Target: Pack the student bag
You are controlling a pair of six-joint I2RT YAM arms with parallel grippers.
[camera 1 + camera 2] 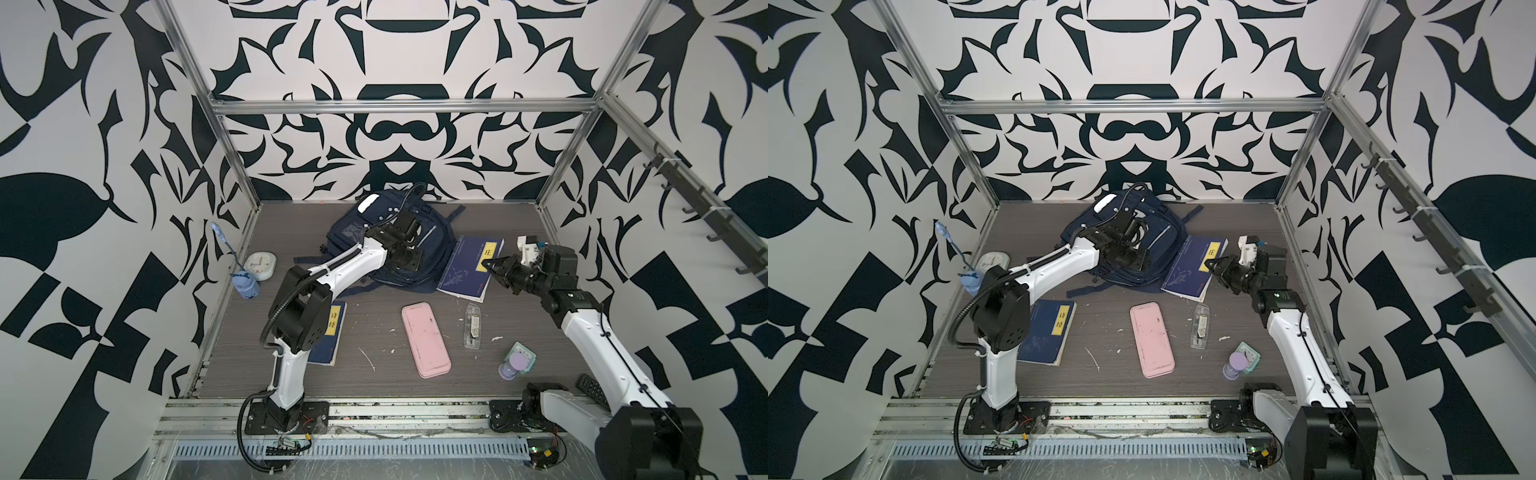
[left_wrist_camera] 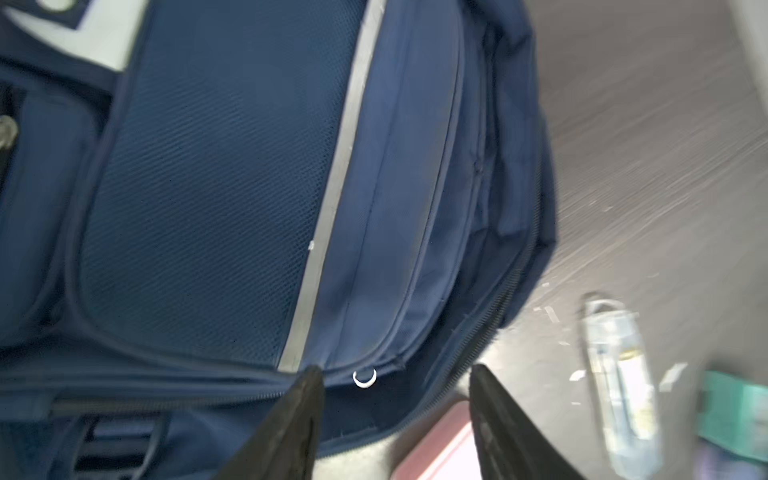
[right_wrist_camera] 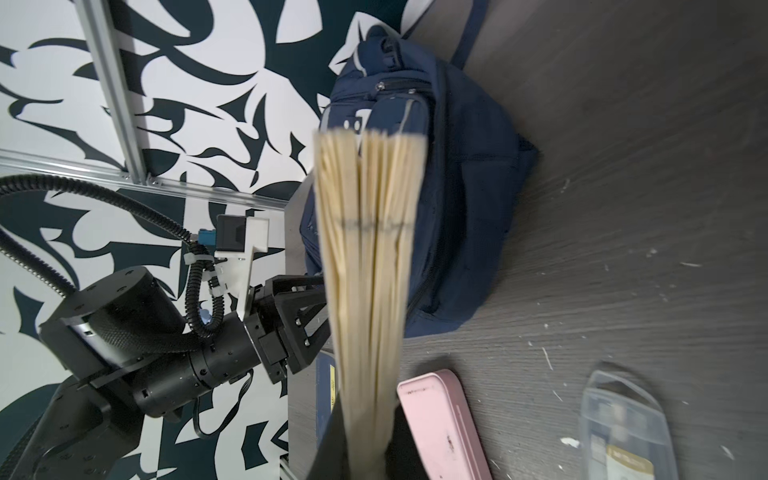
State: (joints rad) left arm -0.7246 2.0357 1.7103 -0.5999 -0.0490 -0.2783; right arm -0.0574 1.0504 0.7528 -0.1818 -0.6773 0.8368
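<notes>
Closest to the lens in the right wrist view, the right gripper point(image 3: 365, 440) pinches the cream page edge of a navy book point(image 3: 365, 249), its black fingers closed on the fanned sheets. In both top views this book point(image 1: 465, 270), which has a yellow label, sits against the right flank of the student bag point(image 1: 349, 232); whether it is clear of the table point(image 1: 374, 316) cannot be told. The navy backpack lies flat at the back middle of the grey wood-grain surface, near the patterned rear wall, straps trailing out beside it. Over its front panel hovers the left gripper point(image 2: 395, 370), jaws spread with nothing between them, the fingertips just above the zip line near a small white ring point(image 2: 365, 379). Nearer the front, a pink pencil case point(image 1: 426, 340) lies in the middle, a clear plastic case point(image 1: 472, 325) just to its right, and a second navy book point(image 1: 1046, 332) lies partly under the left arm. A purple bottle point(image 1: 513, 365) touches a teal clock point(image 1: 524, 353) at front right, and a white round clock point(image 1: 259, 266) rests by the left wall.
</notes>
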